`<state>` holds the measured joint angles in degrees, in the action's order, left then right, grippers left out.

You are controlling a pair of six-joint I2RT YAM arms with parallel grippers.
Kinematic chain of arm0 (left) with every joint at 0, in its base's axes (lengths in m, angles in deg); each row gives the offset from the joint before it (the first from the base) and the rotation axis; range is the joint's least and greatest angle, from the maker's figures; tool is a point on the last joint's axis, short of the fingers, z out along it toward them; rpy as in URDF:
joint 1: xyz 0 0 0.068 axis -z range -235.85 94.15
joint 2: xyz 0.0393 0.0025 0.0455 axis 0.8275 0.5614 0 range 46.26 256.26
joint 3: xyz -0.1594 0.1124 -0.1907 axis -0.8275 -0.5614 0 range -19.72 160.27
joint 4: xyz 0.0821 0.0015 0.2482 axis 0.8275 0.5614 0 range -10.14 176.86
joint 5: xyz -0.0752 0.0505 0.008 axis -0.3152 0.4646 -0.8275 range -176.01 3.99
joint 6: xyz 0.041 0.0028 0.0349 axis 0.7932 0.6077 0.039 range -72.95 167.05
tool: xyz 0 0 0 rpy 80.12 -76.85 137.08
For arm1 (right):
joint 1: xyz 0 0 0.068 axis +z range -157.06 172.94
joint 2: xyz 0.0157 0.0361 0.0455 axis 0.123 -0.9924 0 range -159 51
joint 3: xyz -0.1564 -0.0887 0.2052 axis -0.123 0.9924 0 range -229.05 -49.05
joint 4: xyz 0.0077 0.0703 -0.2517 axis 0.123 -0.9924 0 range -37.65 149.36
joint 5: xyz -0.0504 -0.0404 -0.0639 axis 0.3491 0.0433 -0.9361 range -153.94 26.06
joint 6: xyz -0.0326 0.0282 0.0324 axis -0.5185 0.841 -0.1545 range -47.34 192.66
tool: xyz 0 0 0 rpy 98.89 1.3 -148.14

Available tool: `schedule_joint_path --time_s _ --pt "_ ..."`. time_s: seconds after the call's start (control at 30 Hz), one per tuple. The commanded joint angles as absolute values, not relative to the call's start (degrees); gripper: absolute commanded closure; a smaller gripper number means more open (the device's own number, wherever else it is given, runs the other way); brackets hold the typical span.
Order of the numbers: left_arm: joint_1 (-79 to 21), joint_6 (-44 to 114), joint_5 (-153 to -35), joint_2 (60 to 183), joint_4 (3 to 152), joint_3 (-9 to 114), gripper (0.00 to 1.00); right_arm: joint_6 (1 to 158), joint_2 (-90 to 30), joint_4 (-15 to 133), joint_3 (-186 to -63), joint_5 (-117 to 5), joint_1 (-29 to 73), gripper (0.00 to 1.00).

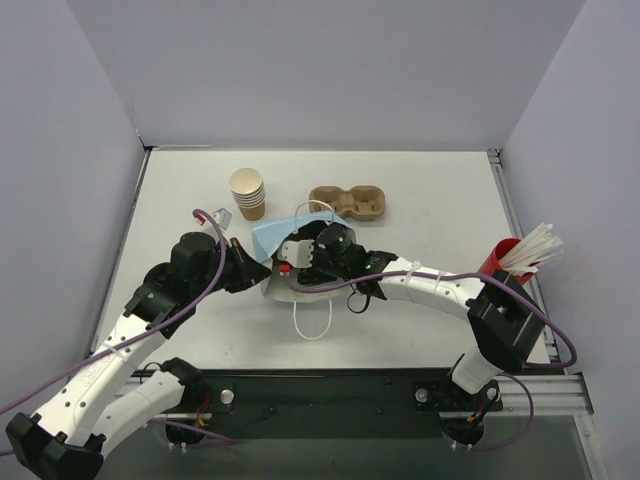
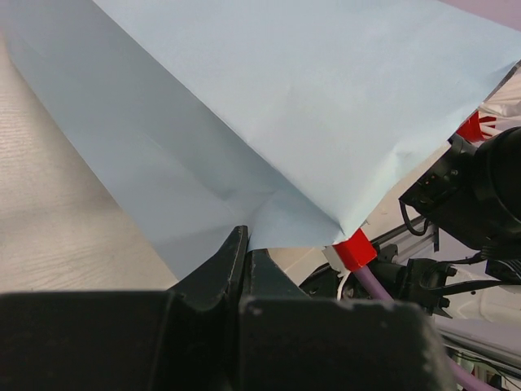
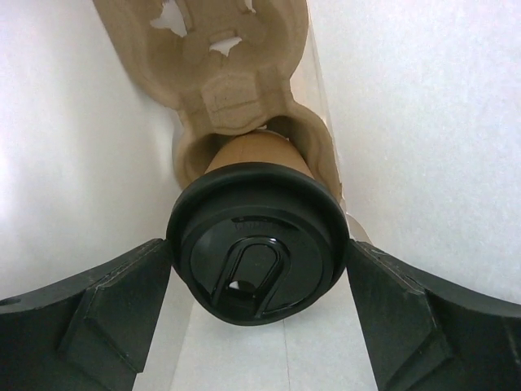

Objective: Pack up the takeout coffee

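A tan cup with a black lid (image 3: 256, 244) sits in the near hollow of a brown pulp tray (image 3: 236, 90), inside the white interior of a light blue paper bag (image 1: 275, 235). The tray's far hollow looks empty. My right gripper (image 3: 259, 265) reaches into the bag's mouth, and its fingers (image 3: 106, 301) are on both sides of the lid. From above, the right gripper (image 1: 303, 262) hides the cup. My left gripper (image 2: 247, 242) is shut on an edge of the blue bag (image 2: 269, 122); it holds the bag from the left in the top view (image 1: 256, 270).
A second, empty pulp tray (image 1: 347, 202) lies behind the bag. A stack of lidless tan cups (image 1: 248, 193) stands at the back left. A red cup of white straws (image 1: 508, 258) stands at the right edge. The bag's white handle loop (image 1: 312, 322) lies toward the arms.
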<state>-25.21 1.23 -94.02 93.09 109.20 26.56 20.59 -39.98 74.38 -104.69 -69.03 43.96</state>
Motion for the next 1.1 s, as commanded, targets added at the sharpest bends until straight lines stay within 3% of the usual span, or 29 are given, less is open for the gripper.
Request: schedule_joint_path --time_s 0.0,0.13,0.73,1.07 --pt "-25.4 1.5 -94.7 92.6 108.9 29.0 1.00 22.4 -36.3 71.0 -107.7 -68.6 43.4 0.04" --pt "-25.4 1.4 -94.8 92.8 109.1 29.1 1.00 22.8 -35.6 70.3 -108.0 -69.0 43.3 0.00" --pt "-25.4 2.8 -94.7 95.3 111.8 31.8 1.00 25.1 -35.1 63.2 -114.0 -67.8 43.0 0.00" --pt "-25.4 3.6 -94.8 96.6 113.3 34.3 1.00 26.6 -34.9 60.1 -115.1 -67.6 43.0 0.07"
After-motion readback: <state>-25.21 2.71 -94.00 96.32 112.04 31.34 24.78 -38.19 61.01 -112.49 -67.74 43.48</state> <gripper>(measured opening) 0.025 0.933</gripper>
